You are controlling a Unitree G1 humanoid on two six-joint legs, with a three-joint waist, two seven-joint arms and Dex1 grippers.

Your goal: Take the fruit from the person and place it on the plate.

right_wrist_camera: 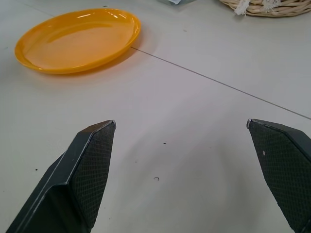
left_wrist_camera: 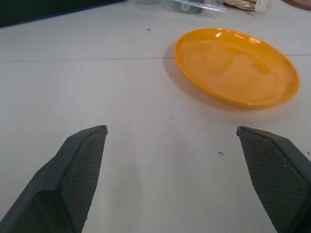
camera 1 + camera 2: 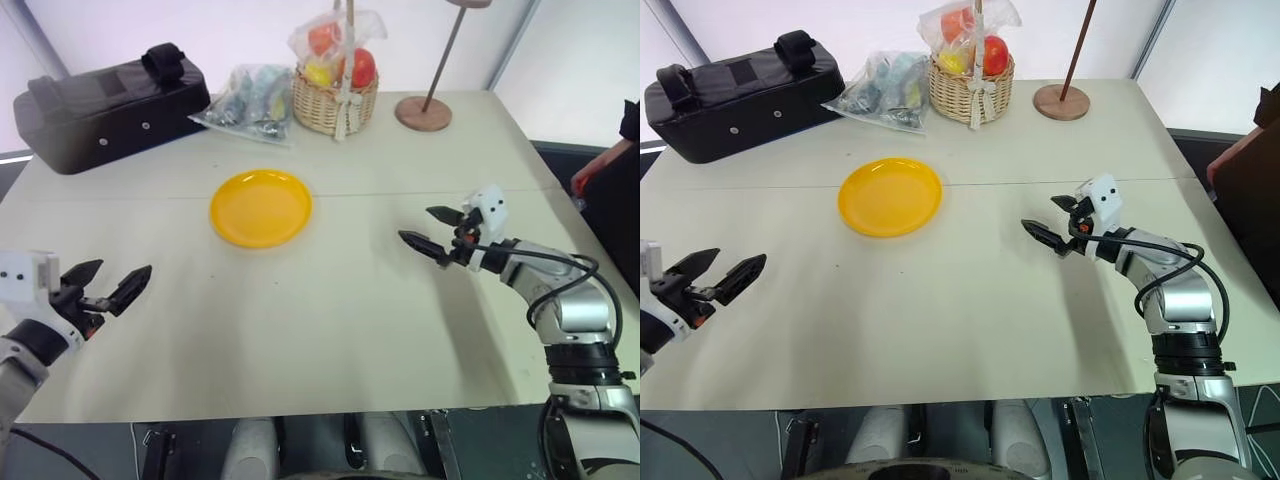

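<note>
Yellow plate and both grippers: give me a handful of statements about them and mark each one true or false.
1. The yellow plate has nothing on it. True.
2. The left gripper is clamped on a small orange fruit. False: its jaws stand open and hold nothing.
3. The right gripper is open, over bare table to the plate's right. True.
4. The wicker basket stands on the plate. False: it stands apart, farther back on the table, with wrapped fruit in it.
5. A black case lies at the table's far left corner. True.
6. The right gripper touches the plate's rim. False: bare table separates them.
</note>
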